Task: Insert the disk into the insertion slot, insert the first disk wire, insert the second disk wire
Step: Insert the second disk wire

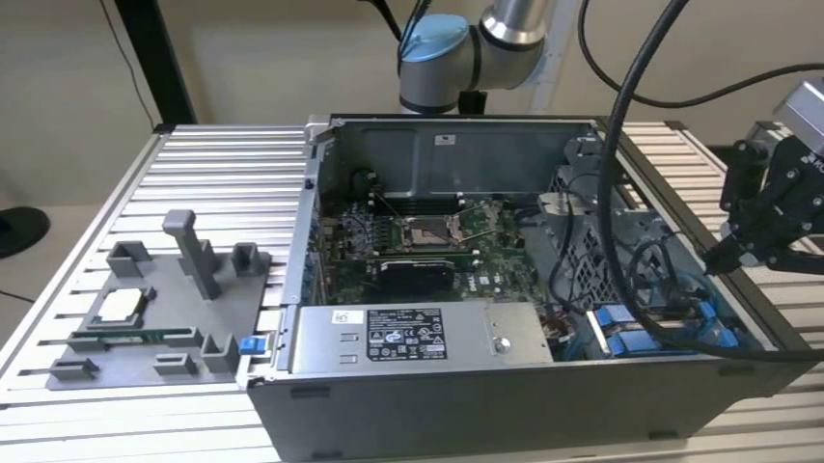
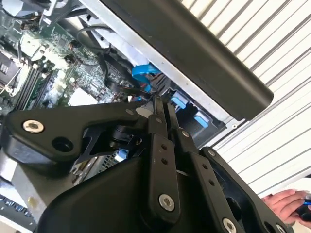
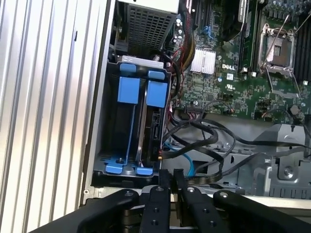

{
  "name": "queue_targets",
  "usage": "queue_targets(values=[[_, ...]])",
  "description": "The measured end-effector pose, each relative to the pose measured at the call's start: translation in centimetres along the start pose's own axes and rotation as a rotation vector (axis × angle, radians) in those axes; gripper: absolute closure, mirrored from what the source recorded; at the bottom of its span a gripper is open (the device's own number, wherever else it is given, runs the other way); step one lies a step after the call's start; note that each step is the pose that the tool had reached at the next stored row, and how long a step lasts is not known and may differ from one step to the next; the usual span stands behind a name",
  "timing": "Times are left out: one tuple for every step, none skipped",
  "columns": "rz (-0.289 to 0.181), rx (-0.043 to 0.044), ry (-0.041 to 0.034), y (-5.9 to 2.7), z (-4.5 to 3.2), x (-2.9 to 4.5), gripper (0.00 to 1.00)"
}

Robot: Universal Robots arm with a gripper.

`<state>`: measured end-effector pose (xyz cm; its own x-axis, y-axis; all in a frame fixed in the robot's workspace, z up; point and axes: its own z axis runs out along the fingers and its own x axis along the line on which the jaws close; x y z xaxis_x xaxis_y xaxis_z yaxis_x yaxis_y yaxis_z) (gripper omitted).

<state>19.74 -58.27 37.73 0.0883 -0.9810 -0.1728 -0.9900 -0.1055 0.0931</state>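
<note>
Exterior view: tool [image 1: 724, 258] near insertion slot [image 1: 647, 336]

Computer case [image 1: 515, 405] stands on table [image 1: 219, 174]. Parts tray [image 1: 96, 371] lies to the exterior view's left of case. Inside case: power supply [image 1: 412, 338] along near wall, insertion slot [image 1: 644, 333] in near corner, exterior view's right.

Insertion slot [image 3: 103, 126]: black plastic, glossy blue plastic.
</note>
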Motion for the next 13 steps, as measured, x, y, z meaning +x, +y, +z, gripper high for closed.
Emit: queue_targets(values=[[0.0, 0.0002, -0.0014, 0.22, -0.22, -0.06, 1.0], [0.0, 0.0003, -0.0023, 0.48, -0.36, -0.11, 1.0], [0.001, 0.0004, -0.0029, 0.74, -0.41, -0.16, 1.0], [0.001, 0.0004, -0.003, 1.01, -0.47, -0.2, 1.0], [0.001, 0.0005, -0.003, 1.29, -0.53, -0.24, 1.0], [0.001, 0.0005, -0.0033, 1.57, -0.58, -0.28, 1.0], [0.001, 0.0005, -0.0036, 1.85, -0.62, -0.32, 1.0], [0.001, 0.0005, -0.0039, 2.21, -0.64, -0.36, 1.0], [0.001, 0.0006, -0.0043, 2.58, -0.64, -0.4, 1.0], [0.001, 0.0006, -0.0047, 3.05, -0.61, -0.45, 1.0], [0.001, 0.0006, -0.0049, 3.6, -0.56, -0.5, 1.0], [0.001, 0.0006, -0.005, 4.03, -0.51, -0.54, 1.0], [0.001, 0.0007, -0.0053, 4.52, -0.45, -0.58, 1.0]])
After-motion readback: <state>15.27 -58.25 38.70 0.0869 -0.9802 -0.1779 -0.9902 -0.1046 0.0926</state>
